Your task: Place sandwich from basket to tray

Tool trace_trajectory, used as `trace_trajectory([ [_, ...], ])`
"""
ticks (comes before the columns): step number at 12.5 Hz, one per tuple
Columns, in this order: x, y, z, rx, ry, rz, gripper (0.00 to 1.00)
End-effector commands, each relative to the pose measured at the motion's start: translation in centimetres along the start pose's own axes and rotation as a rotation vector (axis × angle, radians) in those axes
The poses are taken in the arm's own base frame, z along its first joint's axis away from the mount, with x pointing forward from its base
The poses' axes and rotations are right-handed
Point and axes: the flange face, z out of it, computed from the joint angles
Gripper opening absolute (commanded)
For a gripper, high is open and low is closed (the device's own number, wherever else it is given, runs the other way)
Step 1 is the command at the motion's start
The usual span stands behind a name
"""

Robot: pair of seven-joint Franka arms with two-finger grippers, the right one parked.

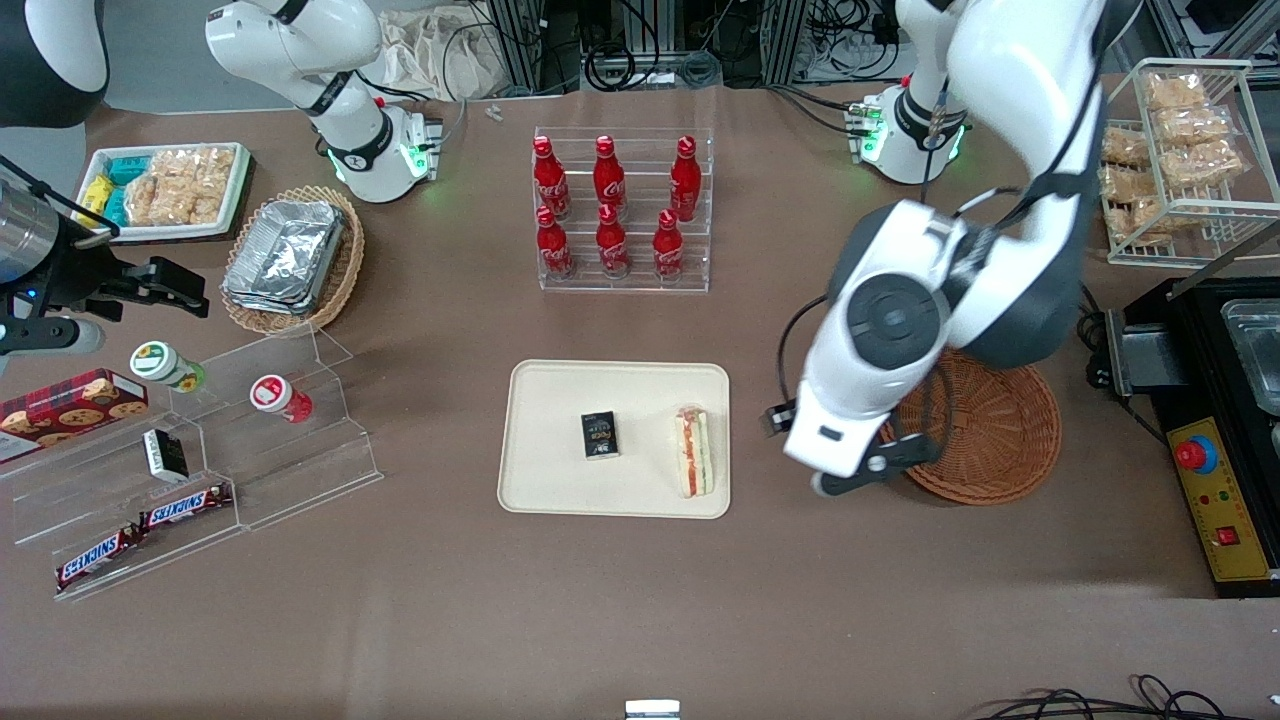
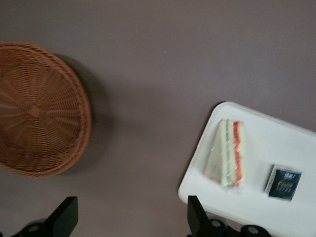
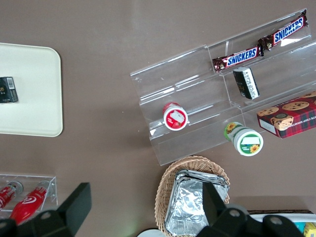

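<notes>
The sandwich (image 1: 692, 450), a white wedge with red and green filling, lies on the cream tray (image 1: 560, 480) near the tray's edge toward the working arm. It also shows in the left wrist view (image 2: 227, 153) on the tray (image 2: 266, 143). The reddish-brown wicker basket (image 1: 1000, 430) is empty, partly covered by the arm; the left wrist view shows it empty too (image 2: 34, 108). My left gripper (image 1: 868, 468) hangs above the bare table between tray and basket. It is open and empty (image 2: 131, 217).
A small black box (image 1: 600, 436) lies on the tray beside the sandwich. A clear rack of red bottles (image 1: 620, 210) stands farther from the camera. A black machine (image 1: 1225, 430) sits at the working arm's end; acrylic snack shelves (image 1: 200, 480) at the parked arm's.
</notes>
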Motion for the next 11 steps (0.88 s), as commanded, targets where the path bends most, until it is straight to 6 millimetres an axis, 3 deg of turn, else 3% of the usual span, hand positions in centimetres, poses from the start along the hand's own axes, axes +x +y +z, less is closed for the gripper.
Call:
trace_trajectory([
  [1, -1.6, -6.5, -1.4, 0.011, -0.026, 0.118, 1.00],
  [4, 1.1, -16.1, -2.7, -0.034, -0.046, 0.268, 1.00],
  [6, 2.6, -20.4, -3.1, -0.039, -0.056, 0.368, 1.00],
  [10, 4.4, -21.4, -3.0, -0.032, -0.047, 0.381, 1.00],
  [11, 5.7, -23.6, -2.7, -0.054, -0.052, 0.351, 1.00],
])
